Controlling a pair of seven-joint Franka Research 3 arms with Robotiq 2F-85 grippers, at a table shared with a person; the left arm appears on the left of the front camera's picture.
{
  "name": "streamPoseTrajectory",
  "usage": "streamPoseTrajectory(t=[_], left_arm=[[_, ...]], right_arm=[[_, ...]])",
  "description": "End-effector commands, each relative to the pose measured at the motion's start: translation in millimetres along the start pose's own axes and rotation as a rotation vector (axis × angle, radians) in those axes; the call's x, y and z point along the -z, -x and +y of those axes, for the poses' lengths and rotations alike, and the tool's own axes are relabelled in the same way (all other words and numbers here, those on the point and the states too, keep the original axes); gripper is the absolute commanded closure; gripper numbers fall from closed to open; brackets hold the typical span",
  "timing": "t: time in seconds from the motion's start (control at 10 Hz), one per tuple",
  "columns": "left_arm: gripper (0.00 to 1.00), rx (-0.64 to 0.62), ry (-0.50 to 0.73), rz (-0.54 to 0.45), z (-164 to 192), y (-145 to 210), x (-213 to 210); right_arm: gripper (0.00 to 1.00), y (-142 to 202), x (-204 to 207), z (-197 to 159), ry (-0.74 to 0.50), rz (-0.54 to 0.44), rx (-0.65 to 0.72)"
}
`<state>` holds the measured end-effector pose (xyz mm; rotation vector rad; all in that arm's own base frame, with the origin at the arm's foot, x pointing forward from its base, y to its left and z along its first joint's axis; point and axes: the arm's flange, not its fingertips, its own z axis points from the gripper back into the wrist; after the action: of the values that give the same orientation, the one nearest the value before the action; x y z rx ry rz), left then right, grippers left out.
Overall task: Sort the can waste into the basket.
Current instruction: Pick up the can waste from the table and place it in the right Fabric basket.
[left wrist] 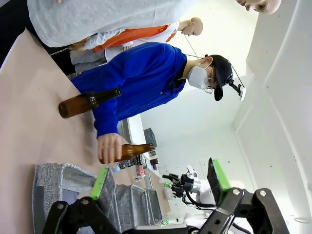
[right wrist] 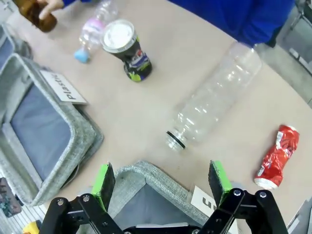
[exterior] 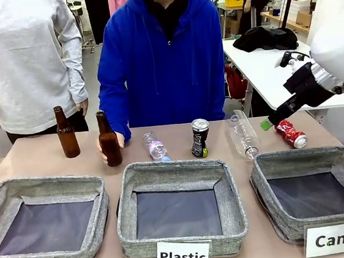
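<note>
One crushed red metal can [exterior: 291,134] noted at 3 o'clock of clear plastic bottle [exterior: 241,135]; bottle could be knocked rolling by the spread, empty right gripper [right wrist: 162,178]

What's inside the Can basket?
Nothing visible: the Can basket shows bare dark lining. The crushed red can sits outside, behind it. Its front wall hides the nearest strip of floor.

The tan table [exterior: 33,159] bears the Can basket [exterior: 310,159], two other baskets [exterior: 42,184] [exterior: 176,165], four bottles [exterior: 67,137] [exterior: 109,142] [exterior: 155,148] [exterior: 243,135], two cans [exterior: 200,139] [exterior: 291,133].
</note>
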<state>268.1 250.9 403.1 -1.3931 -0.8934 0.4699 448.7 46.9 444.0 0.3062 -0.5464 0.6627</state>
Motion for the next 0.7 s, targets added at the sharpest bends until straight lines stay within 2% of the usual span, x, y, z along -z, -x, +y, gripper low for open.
streamPoseTrajectory(t=[0.0, 0.1, 0.2, 0.3, 0.4, 0.6], left_arm=[[0.0, 0.018, 0.015, -0.004, -1.5, -0.9, -0.5], [0.0, 0.018, 0.015, -0.004, -1.5, -0.9, -0.5], [0.0, 0.018, 0.015, -0.004, -1.5, -0.9, -0.5], [0.0, 0.0, 0.0, 0.0, 0.0, 0.0, -0.1], [0.0, 0.074, 0.008, 0.056, -34.4, 32.5, -31.9], [0.0, 0.135, 0.06, 0.116, -79.1, 64.0, -94.0]], right_arm=[[0.0, -7.9, 8.9, -25.8, -0.106, -0.125, -0.141], [0.0, -10.9, 14.8, -37.4, -0.115, -0.174, -0.198], [0.0, -18.8, 31.0, -49.9, -0.208, -0.199, -0.32], [0.0, -25.1, 49.1, -62.5, -0.264, -0.203, -0.37], [0.0, -29.8, 69.7, -73.2, -0.324, -0.189, -0.398], [0.0, -42.4, 111.7, -84.1, -0.422, -0.195, -0.471]])
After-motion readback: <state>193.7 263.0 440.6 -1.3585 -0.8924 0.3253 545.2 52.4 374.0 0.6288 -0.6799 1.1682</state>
